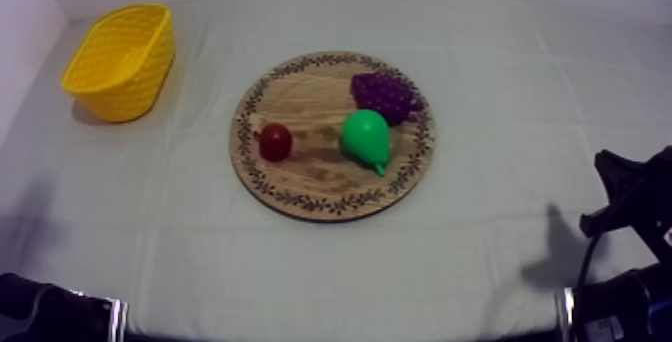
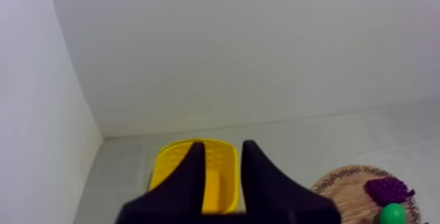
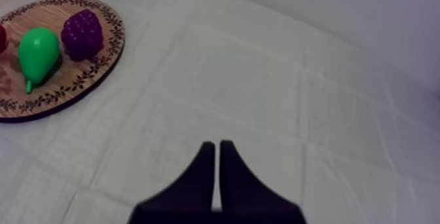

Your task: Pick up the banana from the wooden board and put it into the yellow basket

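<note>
The round wooden board (image 1: 310, 91) lies mid-table and carries a bunch of purple grapes (image 1: 385, 94), a green pear (image 1: 365, 136) and a small red fruit (image 1: 275, 141). At the far left stands the yellow basket (image 1: 120, 61). My left gripper (image 2: 222, 147) is open and points at the basket (image 2: 171, 164) from a distance, with its fingers hiding part of the basket's inside. My right gripper (image 3: 217, 145) is shut on nothing, low over bare cloth to the right of the board (image 3: 59, 10), where the pear (image 3: 37, 51) and grapes (image 3: 83, 33) lie.
A pale wall runs along the table's left side and back. Both arms sit at the near corners, the left arm (image 1: 50, 311) raised high and the right arm (image 1: 630, 216) low. Open cloth lies between the board and the basket.
</note>
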